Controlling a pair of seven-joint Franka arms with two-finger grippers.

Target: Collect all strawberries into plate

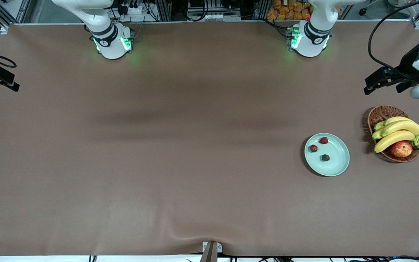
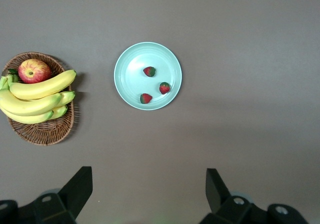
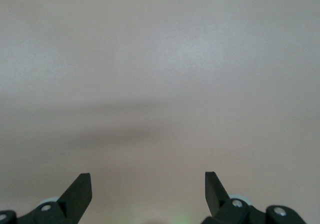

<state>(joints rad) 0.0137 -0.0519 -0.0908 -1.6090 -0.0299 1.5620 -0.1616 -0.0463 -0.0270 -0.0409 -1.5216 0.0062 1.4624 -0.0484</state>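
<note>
All three strawberries [image 1: 323, 140] sit in the plate [image 1: 336, 165], inside the rim, apart. Basket [image 1: 380, 114] beside it, toward left arm's end. Left gripper [image 2: 149, 189] spread, above bare surface [image 1: 158, 163]. Right gripper [image 3: 148, 189] spread, at surface edge.

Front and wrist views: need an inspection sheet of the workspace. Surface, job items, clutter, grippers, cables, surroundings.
Surface: brown table cover, a wrinkle at its edge nearest the front camera.
Job's things: three strawberries lie in the plate, apart from each other; none seen on the table.
Clutter: wicker basket beside the plate, toward the left arm's end, holding bananas and an apple.
Grippers: left gripper open, empty, raised near the basket; right gripper open, empty, over bare cover at the right arm's end.
Cables: black cable looping to the left arm.
Surroundings: metal framing and equipment by the bases.
</note>
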